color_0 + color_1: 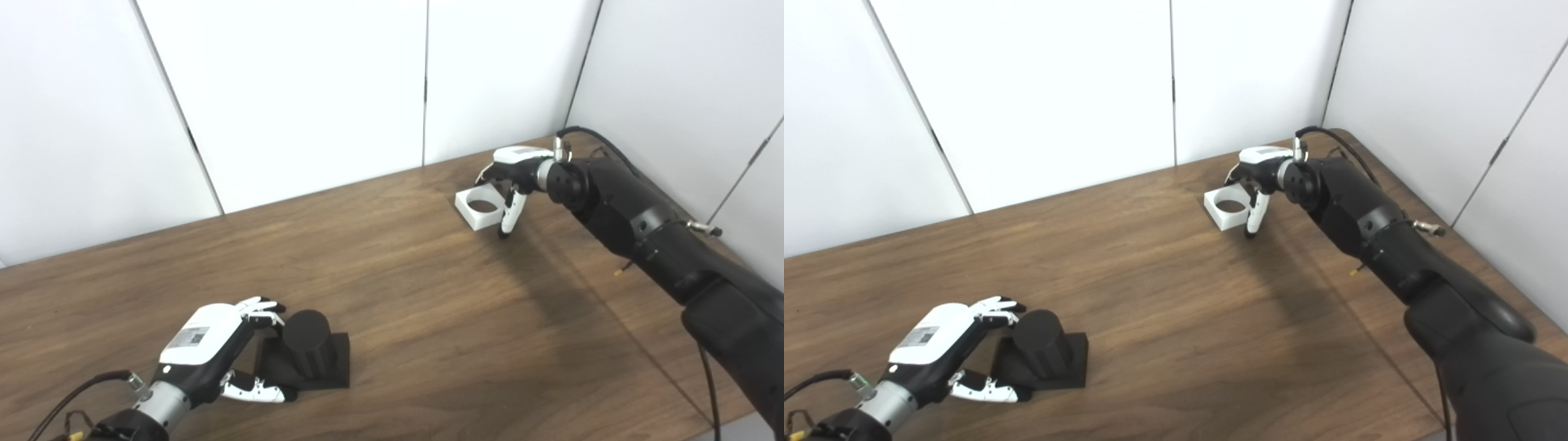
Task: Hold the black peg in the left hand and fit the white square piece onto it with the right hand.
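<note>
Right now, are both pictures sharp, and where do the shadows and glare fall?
Left eye view: fairly sharp, soft even light, a broad dim shadow on the table beneath the right arm, none hard around the black peg. Right eye view: the same, mild glare whitening the white square piece; both hands look slightly soft-edged.

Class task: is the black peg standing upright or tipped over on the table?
Upright. The black peg stands on its square base, flat on the table, round top facing up.

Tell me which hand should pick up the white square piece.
Right. The right hand is already at the white square piece at the table's far right, while the left hand is around the black peg, near left.
</note>
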Action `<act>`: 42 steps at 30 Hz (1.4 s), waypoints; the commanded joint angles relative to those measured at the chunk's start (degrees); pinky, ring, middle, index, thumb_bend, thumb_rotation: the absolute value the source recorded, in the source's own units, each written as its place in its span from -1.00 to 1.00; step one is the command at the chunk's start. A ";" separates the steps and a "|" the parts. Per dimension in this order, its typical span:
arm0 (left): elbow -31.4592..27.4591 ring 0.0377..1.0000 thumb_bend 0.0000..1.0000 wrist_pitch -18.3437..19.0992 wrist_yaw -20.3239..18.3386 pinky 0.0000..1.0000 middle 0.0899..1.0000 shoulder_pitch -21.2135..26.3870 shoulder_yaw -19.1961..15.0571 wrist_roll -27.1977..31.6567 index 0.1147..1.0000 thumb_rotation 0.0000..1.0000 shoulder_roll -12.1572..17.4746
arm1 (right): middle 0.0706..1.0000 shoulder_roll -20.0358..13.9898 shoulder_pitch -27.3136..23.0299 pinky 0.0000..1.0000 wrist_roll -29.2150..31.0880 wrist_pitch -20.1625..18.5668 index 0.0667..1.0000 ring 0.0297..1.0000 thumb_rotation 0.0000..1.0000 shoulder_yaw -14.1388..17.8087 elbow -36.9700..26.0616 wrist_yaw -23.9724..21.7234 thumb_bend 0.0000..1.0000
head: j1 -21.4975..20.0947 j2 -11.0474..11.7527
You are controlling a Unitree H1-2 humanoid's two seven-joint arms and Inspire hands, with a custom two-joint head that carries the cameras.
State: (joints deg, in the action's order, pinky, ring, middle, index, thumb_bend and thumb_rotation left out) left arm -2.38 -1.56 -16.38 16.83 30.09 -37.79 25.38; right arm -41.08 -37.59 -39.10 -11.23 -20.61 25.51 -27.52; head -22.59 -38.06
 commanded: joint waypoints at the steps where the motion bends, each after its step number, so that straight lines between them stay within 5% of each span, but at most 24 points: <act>1: 2.01 0.81 0.05 0.46 -6.69 0.51 0.68 -4.01 2.54 0.21 -0.15 -0.88 1.81 | 0.77 -1.66 -1.51 0.57 0.18 0.98 0.35 0.78 -0.74 0.64 -0.51 0.23 0.50 | -0.05 -0.03; 25: 1.88 0.81 0.05 0.77 -6.70 0.50 0.68 -3.70 2.63 -0.11 -0.15 -0.88 1.28 | 0.70 0.54 0.83 0.44 -0.04 1.40 0.25 0.70 -0.79 0.38 0.81 5.82 0.47 | 0.73 -0.59; 28: 1.95 0.81 0.05 0.67 -6.58 0.50 0.68 -3.63 2.66 -0.26 -0.15 -0.88 1.21 | 0.64 0.59 1.58 0.40 -0.78 1.89 -0.05 0.66 -0.73 -0.06 0.96 7.73 0.09 | 0.82 -0.62; 42: 1.90 0.82 0.05 0.66 -6.79 0.51 0.68 -3.65 2.57 -0.11 -0.15 -0.88 1.59 | 0.56 0.81 2.91 0.36 -0.86 4.08 -0.10 0.60 -0.75 0.03 1.33 12.17 0.04 | 0.77 -0.92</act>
State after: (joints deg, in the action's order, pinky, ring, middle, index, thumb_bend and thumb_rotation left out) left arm -2.53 -1.32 -16.54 16.79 30.04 -37.93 25.33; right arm -40.26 -35.09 -39.54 -8.05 -20.53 26.35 -15.79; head -21.80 -38.94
